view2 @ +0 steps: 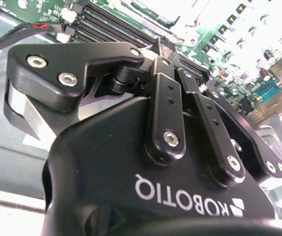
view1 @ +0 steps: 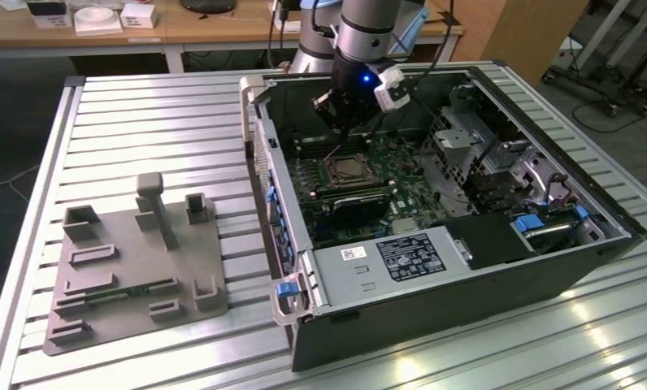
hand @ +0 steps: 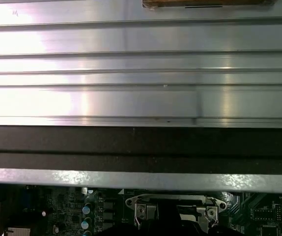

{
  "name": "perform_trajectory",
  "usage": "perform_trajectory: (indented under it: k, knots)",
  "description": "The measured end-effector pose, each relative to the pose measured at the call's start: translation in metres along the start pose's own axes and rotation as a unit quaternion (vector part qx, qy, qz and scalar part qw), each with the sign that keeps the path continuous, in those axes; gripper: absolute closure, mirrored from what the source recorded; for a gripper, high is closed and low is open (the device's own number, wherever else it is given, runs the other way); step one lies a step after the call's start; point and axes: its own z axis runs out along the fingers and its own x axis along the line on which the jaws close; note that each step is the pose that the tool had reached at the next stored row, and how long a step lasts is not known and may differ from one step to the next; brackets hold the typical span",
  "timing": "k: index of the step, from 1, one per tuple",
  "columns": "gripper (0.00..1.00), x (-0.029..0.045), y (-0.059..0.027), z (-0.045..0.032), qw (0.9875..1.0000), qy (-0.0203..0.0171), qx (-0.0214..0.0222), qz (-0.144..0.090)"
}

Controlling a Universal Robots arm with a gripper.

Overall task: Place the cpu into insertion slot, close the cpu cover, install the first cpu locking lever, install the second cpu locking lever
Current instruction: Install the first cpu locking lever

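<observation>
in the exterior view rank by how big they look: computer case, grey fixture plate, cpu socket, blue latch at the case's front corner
1. Computer case, by far the largest.
2. Grey fixture plate on the slatted table.
3. CPU socket on the green board; it sits farther from the camera, so it may look a bit small.
4. Blue latch, smallest.

A lab or workshop: slatted aluminium table (view1: 139, 106), opened computer case (view1: 443, 244), wooden workbench (view1: 193, 28), trailing cables (view1: 605, 114).

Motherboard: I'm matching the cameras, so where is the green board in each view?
Exterior view: the motherboard lies inside the open case.
Second wrist view: a green board beside the black memory slots.
First wrist view: a dark board past the case wall.
Shared landmark: the insertion slot, in the exterior and first wrist views.
</observation>
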Motion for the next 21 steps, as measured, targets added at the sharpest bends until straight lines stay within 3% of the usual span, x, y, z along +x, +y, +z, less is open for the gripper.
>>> perform_trajectory:
  k: [10,21]
  knots:
    - [0.90,-0.0032,0.0047,0.0062,1.0000,0.0000,-0.0001,0.000]
    - [0.90,-0.0159,0.0057,0.0192,1.0000,0.0000,-0.0001,0.000]
